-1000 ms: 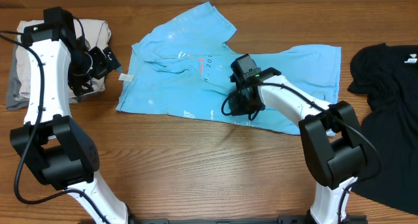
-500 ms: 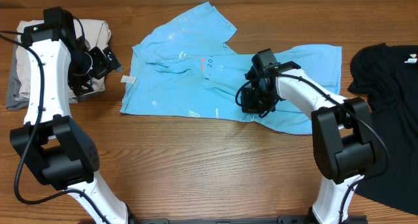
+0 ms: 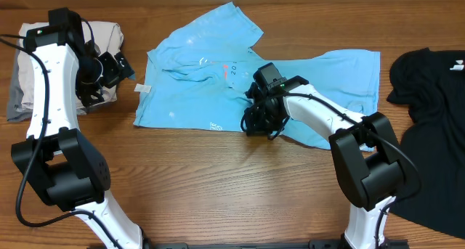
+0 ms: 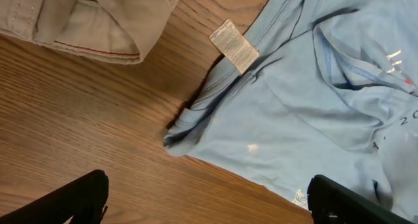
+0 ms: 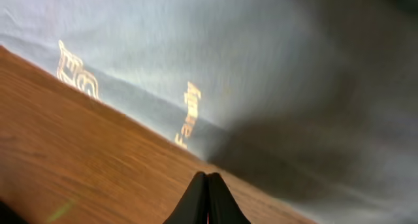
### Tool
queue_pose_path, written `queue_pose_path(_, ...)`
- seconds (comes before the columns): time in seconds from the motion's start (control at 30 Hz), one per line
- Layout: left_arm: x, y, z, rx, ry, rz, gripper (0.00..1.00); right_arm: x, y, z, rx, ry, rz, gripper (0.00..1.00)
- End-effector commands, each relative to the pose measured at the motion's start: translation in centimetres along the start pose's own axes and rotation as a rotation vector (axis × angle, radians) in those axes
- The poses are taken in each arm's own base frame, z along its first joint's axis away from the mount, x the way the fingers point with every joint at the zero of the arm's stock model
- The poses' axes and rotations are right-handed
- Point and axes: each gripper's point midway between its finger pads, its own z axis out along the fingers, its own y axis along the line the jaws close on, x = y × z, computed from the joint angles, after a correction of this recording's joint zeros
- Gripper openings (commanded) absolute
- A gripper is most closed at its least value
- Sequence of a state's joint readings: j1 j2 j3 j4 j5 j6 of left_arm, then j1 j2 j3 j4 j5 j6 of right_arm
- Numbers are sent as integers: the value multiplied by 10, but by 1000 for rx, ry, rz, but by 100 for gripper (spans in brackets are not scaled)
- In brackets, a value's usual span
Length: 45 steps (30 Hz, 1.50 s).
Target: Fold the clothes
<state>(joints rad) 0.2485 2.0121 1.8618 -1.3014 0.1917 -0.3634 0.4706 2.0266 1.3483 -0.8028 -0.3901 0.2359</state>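
The light blue T-shirt (image 3: 189,89) lies crumpled and spread across the back middle of the table, lettering near its centre. My right gripper (image 3: 256,125) is shut, low at the shirt's front hem. In the right wrist view its fingertips (image 5: 207,179) meet over bare wood just in front of the printed hem (image 5: 261,74), with no cloth seen between them. My left gripper (image 3: 120,66) hovers open left of the shirt. In the left wrist view its fingers (image 4: 209,198) are wide apart above the shirt's corner (image 4: 294,113) and its white label (image 4: 233,46).
A beige and grey garment pile (image 3: 29,67) lies at the far left and also shows in the left wrist view (image 4: 85,21). A black garment (image 3: 436,125) lies at the right edge. Bare wood runs along the table's front (image 3: 218,191).
My right gripper swung right along the hem, then came back left to the shirt's front edge. The shirt shifted slightly. The left arm has not moved.
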Motion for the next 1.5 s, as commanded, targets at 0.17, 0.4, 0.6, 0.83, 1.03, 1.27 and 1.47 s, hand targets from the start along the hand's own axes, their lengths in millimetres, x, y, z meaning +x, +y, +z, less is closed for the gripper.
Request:
queue_pose_path(0.17, -2, -9, -16, 25, -42, 25, 100, -35, 24, -7, -96, -112, 62, 4)
queue_pose_path(0.4, -2, -9, -16, 26, -42, 25, 100, -58, 38, 3, -35, -247, 124, 4)
queue_pose_path(0.6, -2, -9, -16, 25, -42, 25, 100, -51, 64, 33, 12, -276, 79, 4)
queue_pose_path(0.83, -2, -9, -16, 25, -42, 25, 100, -38, 91, 49, -5, -268, 51, 4)
queue_pose_path(1.03, -2, -9, -16, 25, -42, 25, 100, -33, 121, 56, -50, -294, 28, 4)
queue_pose_path(1.27, -2, -9, -16, 25, -42, 25, 100, -23, 143, 62, -36, -321, -26, 4)
queue_pose_path(1.47, -2, -9, -16, 25, -42, 25, 100, -36, 166, 38, -64, -365, -158, 4)
